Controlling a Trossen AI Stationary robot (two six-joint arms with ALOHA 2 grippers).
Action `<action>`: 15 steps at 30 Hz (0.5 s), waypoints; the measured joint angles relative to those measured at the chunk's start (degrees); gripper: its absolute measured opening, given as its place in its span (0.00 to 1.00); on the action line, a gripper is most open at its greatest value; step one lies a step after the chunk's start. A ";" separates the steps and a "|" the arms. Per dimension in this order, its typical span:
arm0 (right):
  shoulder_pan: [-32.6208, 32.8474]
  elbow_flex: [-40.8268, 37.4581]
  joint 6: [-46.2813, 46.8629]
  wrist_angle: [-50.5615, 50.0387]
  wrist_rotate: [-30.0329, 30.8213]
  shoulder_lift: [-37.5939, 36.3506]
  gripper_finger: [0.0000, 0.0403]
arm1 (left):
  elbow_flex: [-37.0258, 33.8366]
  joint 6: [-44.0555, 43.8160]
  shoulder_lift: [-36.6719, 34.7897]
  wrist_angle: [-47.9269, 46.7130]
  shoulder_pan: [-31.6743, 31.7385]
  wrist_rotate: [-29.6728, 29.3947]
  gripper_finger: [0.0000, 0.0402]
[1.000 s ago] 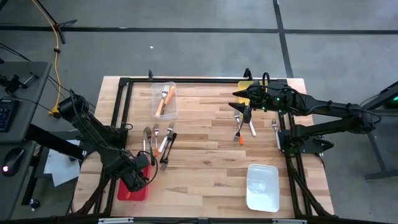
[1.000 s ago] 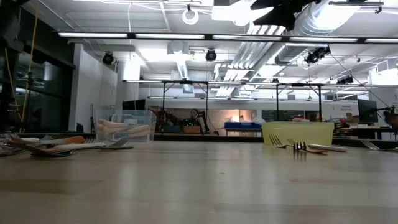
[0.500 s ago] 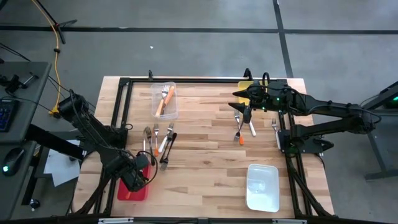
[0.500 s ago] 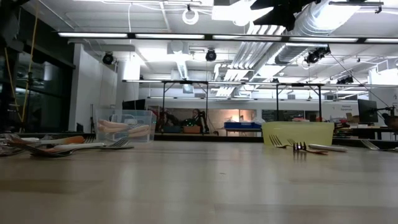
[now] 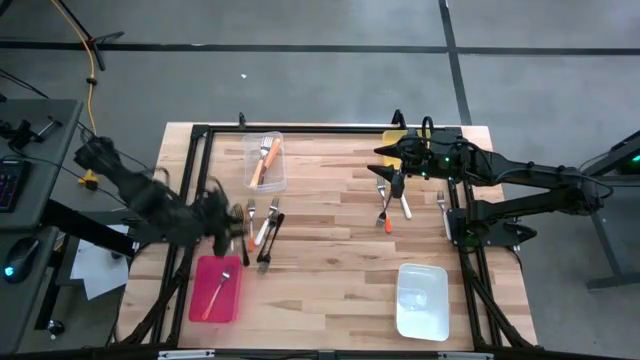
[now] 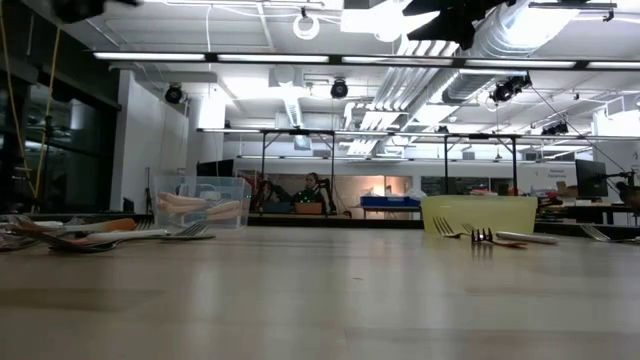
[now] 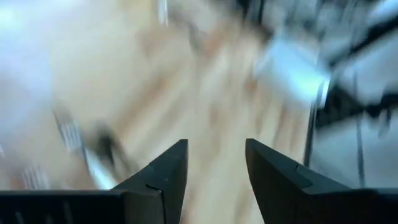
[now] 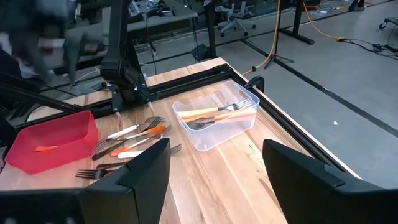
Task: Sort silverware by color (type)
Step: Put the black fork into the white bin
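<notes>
Over the left side of the table, the left gripper (image 5: 222,215) hangs blurred beside the loose forks (image 5: 256,228) — fingers parted with nothing between them in the left wrist view. Red bin (image 5: 214,289) at the near-left corner holds one orange-handled fork (image 5: 216,293). Clear bin (image 5: 265,161) at the far side holds orange-handled forks (image 5: 263,160). Judgement: one drop is finished, and the step in hand is lifting the left gripper up and away from the red bin.

Right gripper (image 5: 386,156) waits near the yellow bin (image 5: 394,137), fingers wide and empty, above a second small cluster (image 5: 391,199) with an orange handle among metal ones. White bin (image 5: 421,299) near-right, contents not clear.

Next move calls for singling out one handle — the forks lie close and partly crossed, so a pinch on a free end, well off its neighbours, looks safest.

Room:
- black frame rail (image 5: 196,170) runs just beside the left cluster; little slack on that side.
- red bin just near of the cluster — short carry.
- centre of the table open between the two arms; arms well apart.
</notes>
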 joint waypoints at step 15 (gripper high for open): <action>-0.01 0.00 0.35 4.19 -0.02 0.00 0.60 | -2.11 46.98 -5.96 30.78 27.46 9.83 0.38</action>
